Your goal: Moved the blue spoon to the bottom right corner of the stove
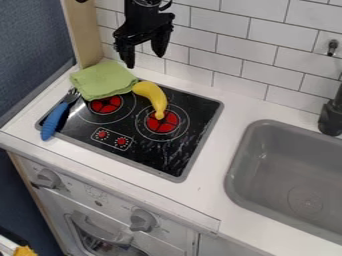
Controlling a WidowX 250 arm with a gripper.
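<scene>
Blue utensil [55, 120] at stove [157, 157] edge; gripper [144, 60] downward, fingers [161, 44] apart.

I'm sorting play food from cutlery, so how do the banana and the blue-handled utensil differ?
The banana is yellow, while the utensil has a blue handle. The banana curves; the utensil runs straight. The banana reaches the right burner; the utensil lies by the stove's left edge. Both are long and narrow.

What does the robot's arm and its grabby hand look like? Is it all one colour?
Yes, what you can see of it is all black. The arm looks chunky, with a thin, dark curvy piece beside it that might be a cable. The gripper has a wide top part and two thick black fingers that get narrower at their tips, a bit like a crab's claw.
</scene>
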